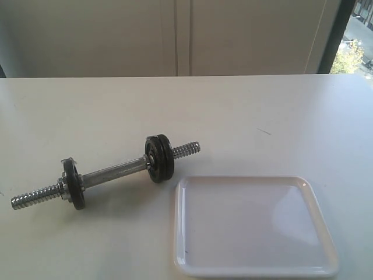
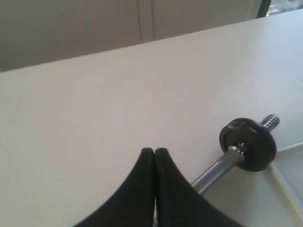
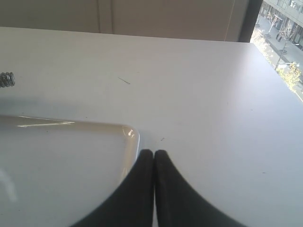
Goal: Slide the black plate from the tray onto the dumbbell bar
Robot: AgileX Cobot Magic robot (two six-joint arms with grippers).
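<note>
The dumbbell bar (image 1: 113,172) lies slanted on the white table, left of the tray (image 1: 256,179), whose floor is bare. Three black discs sit on the bar: a pair (image 1: 158,158) side by side near its right threaded end and a single one (image 1: 74,184) near its left end. Which of them is the black plate I cannot tell. My left gripper (image 2: 154,150) is almost shut, above the table beside the bar (image 2: 215,172) and its right discs (image 2: 253,144). My right gripper (image 3: 154,152) is shut and empty well above the table. Neither gripper shows in the exterior view.
The table's far edge (image 1: 186,76) meets a pale wall, with a window (image 1: 352,35) at the far right. The bar's threaded tip (image 3: 5,79) pokes past the tray. A small dark mark (image 1: 264,131) lies on the tabletop behind the tray.
</note>
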